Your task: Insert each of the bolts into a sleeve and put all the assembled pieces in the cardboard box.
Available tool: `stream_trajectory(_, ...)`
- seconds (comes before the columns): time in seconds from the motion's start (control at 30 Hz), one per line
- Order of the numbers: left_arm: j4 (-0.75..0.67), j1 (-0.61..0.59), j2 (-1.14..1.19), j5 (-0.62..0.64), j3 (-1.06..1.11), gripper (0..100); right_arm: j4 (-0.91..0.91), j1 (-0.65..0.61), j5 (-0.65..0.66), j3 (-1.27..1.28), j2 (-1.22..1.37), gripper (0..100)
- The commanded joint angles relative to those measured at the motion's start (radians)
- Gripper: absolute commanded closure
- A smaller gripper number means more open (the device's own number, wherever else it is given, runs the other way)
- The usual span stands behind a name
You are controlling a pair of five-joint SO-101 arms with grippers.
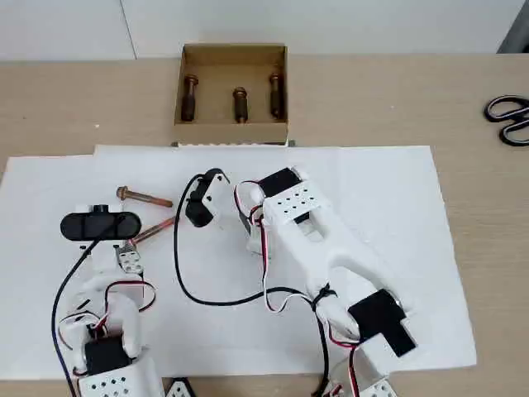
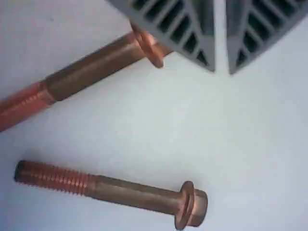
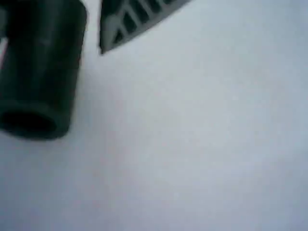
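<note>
Two bare copper bolts lie on the white paper. One bolt lies apart from both arms. The other bolt has its head against the outside of one finger of my left gripper, which is shut with nothing between its fingers. My right gripper is near the paper's middle, shut on a black sleeve with its open end showing. The cardboard box at the back holds three assembled pieces.
Scissors lie on the bare table at the far right. A black cable loops over the paper between the arms. The right half of the paper has free room.
</note>
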Motion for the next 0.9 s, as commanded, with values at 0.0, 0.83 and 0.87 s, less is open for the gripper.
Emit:
stream_trajectory(0.0,0.005,-0.002,0.006,-0.003,-0.012,99,-0.027,-0.012,0.009,-0.005,0.01,88.3)
stream_trajectory(0.83,0.005,-0.002,0.006,-0.003,-0.012,99,-0.102,-0.008,0.035,-0.006,0.185,98.8)
stream_trajectory(0.87,0.005,-0.002,0.006,-0.003,-0.012,99,-0.102,-0.008,0.035,-0.008,0.183,98.8)
